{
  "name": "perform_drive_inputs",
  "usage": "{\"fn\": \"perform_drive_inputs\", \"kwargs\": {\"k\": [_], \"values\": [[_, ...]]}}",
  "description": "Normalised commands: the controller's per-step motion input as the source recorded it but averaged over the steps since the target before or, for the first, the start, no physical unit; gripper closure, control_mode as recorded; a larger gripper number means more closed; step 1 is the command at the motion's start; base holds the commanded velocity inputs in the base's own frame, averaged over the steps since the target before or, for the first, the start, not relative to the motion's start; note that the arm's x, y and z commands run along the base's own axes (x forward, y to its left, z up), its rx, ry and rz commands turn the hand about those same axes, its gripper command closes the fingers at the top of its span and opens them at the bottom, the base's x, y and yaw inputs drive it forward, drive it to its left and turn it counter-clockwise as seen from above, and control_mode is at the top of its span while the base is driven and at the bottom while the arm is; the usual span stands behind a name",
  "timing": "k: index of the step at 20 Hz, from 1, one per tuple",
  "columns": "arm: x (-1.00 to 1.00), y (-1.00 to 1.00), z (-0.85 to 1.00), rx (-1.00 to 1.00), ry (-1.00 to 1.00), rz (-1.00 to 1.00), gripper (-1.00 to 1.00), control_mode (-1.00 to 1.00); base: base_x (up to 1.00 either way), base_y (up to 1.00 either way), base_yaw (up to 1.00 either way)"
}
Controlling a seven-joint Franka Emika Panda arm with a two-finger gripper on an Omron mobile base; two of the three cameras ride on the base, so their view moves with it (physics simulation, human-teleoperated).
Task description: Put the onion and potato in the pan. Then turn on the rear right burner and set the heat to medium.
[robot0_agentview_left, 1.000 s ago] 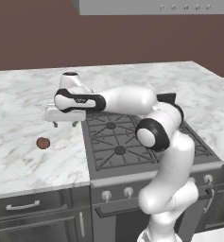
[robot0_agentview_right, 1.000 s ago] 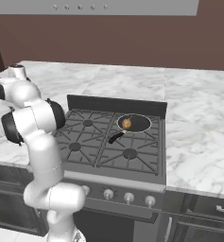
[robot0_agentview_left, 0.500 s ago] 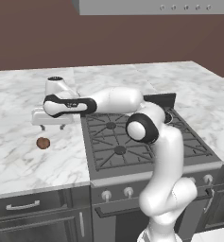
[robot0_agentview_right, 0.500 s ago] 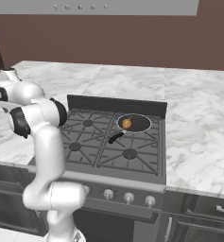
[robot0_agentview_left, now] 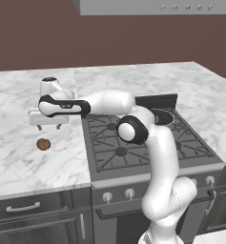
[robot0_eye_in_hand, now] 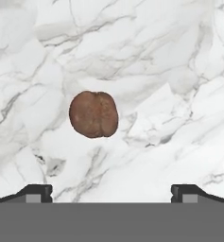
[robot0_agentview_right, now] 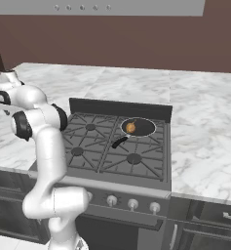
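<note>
The potato (robot0_agentview_left: 43,144), a dark reddish-brown lump, lies on the marble counter left of the stove; in the hand view the potato (robot0_eye_in_hand: 93,114) sits left of centre on the marble. My gripper (robot0_agentview_left: 48,126) hangs open a little above and behind it, fingers pointing down, nothing between them. Its two fingertips (robot0_eye_in_hand: 37,191) stand wide apart at the bottom of the hand view. The onion (robot0_agentview_right: 131,128), golden-tan, rests inside the pan (robot0_agentview_right: 147,127), which sits on the rear right burner (robot0_agentview_right: 139,129). The pan's black handle (robot0_agentview_right: 119,142) points toward the stove's front left.
The stove (robot0_agentview_left: 133,143) has black grates and several knobs (robot0_agentview_right: 132,203) along its front panel. A raised back guard (robot0_agentview_right: 121,108) runs behind the burners. Marble counter (robot0_agentview_left: 19,157) stretches on both sides of the stove. My arm reaches across the stove's left half.
The hand has shifted a little further left over the counter, ending above the potato. The gripper stays open. Onion and pan have not moved.
</note>
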Motion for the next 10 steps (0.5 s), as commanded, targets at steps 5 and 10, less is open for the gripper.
{"fn": "perform_drive_inputs", "kwargs": {"k": [5,10], "values": [[0.44,0.13,-0.30,0.00,0.00,0.00,-1.00,-1.00,0.00,0.00,0.00],[0.11,0.24,-0.30,0.00,0.00,0.00,-1.00,-1.00,0.00,0.00,0.00]]}}
